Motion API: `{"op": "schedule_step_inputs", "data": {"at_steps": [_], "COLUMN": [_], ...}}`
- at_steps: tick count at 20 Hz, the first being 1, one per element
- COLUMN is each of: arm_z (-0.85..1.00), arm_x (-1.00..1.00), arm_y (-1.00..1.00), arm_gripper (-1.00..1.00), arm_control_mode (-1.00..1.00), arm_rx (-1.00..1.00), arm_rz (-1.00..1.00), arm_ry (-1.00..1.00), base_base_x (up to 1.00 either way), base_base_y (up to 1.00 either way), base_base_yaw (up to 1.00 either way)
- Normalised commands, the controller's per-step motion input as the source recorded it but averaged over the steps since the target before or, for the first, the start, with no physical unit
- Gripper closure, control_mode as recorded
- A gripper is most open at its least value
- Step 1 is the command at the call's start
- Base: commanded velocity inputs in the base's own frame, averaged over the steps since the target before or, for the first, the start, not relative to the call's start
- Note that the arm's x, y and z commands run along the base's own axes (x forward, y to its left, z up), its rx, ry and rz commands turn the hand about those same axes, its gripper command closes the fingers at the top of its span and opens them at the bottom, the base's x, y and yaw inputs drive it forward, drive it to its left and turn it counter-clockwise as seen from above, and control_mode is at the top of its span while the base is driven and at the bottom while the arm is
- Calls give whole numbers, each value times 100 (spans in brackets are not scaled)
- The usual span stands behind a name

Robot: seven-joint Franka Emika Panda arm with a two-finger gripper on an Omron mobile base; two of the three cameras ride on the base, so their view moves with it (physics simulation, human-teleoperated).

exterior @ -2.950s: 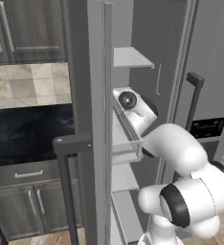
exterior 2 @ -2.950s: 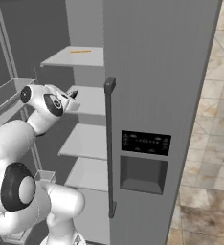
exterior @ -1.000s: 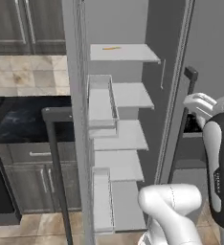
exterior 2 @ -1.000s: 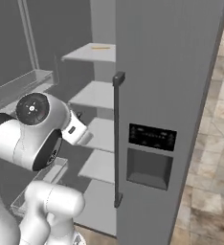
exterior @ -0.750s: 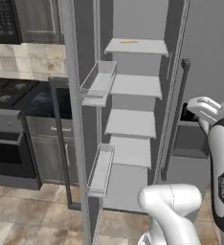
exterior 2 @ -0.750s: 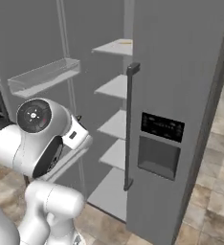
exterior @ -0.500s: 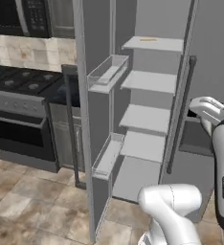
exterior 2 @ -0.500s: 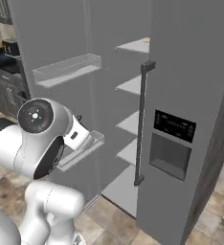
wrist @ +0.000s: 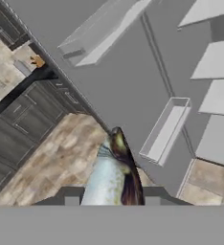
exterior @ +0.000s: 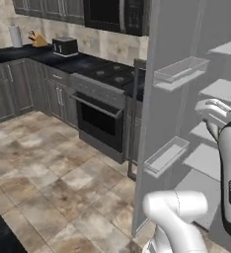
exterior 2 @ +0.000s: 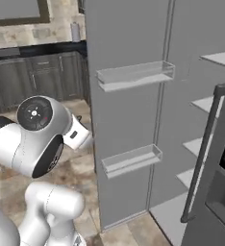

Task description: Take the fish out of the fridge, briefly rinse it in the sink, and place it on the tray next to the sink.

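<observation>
fish in hand, carry to the sink not yet done

the fish (wrist: 115, 174) is seen in the hand view clamped between the gripper's fingers, whose tips are hidden behind the fish and the lower edge. the jaws are closed on it. the fish is out of the fridge (exterior 2: 133, 105); the open door with its clear bins (wrist: 164, 129) lies beyond it, with the white shelves (exterior: 221, 91) to the side.

judged step: the carry toward the sink, which is only partly in sight. for this to be done well, the grip should be kept firm and the swing kept smooth, since the fish is slender and probably slippery. the open fridge door should be given a wide berth while the base is turned. the stove (exterior: 105, 106) and floor (exterior: 43, 163) are seen in the left base view.

the long axis of the fish runs away from the gripper along the line of sight. the end pointing outward is dark and narrow; head or tail cannot be told. its pale flank faces one side, its dark back the other.
</observation>
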Motion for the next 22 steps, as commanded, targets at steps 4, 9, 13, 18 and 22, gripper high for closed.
{"op": "schedule_step_inputs", "data": {"at_steps": [4,9,13,18,22], "arm_z": [0,0,0,0,0], "arm_x": [0,0,0,0,0], "arm_y": [0,0,0,0,0], "arm_gripper": [100,100,100,100,100], "arm_control_mode": [100,100,100,100,100], "arm_rx": [0,0,0,0,0], "arm_rz": [0,0,0,0,0], "arm_ry": [0,0,0,0,0], "base_base_x": [-55,-64,-48,15,100], "base_base_y": [0,0,0,20,14], "base_base_yaw": [77,73,83,69,15]}}
